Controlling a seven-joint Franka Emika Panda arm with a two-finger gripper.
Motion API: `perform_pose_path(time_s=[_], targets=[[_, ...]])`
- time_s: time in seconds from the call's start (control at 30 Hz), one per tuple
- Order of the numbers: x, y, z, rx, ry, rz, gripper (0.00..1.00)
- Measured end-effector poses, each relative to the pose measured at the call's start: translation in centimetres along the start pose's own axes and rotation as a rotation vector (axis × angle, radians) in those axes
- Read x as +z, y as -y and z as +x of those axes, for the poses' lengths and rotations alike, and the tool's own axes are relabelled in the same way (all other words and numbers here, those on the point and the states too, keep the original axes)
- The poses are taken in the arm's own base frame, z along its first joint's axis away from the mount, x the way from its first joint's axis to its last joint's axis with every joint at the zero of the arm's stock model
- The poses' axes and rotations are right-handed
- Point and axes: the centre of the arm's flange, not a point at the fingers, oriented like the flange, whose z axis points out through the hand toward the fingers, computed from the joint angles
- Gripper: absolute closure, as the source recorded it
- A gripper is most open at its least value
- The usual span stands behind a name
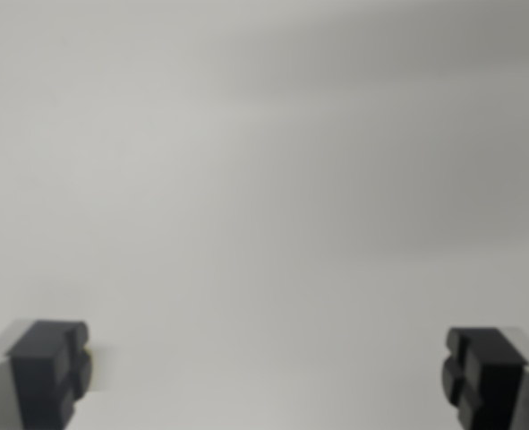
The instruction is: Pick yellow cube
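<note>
I see my dark fingers point(49, 372) spread wide over the pale grey surface point(264, 179), no yellow cube in view.

Surface point(264, 179): we see it pale grey, matt, smooth, blurred, filling the frame.
Fingers point(49, 372): at 7 and 5 o'clock we see matt black, plastic-looking pads.

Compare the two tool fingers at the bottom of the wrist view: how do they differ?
The left finger sits at the bottom-left corner; the right finger sits at the bottom-right. The left finger shows a faint yellowish tint on its inner edge; the right shows none. Both are dark, blocky, blurred, and set wide apart over a plain grey surface.
</note>
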Motion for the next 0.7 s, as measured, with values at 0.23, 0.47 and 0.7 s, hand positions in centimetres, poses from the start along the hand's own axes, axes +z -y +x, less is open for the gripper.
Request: perform_pose_path(time_s=[0.23,0.47,0.7], targets=[[1.1,-0.1,-1.4,0.015,-0.001,0.0,0.0],[2.1,-0.1,-2.8,0.03,-0.003,0.0,0.0],[3.2,-0.2,-4.2,0.045,-0.004,0.0,0.0]])
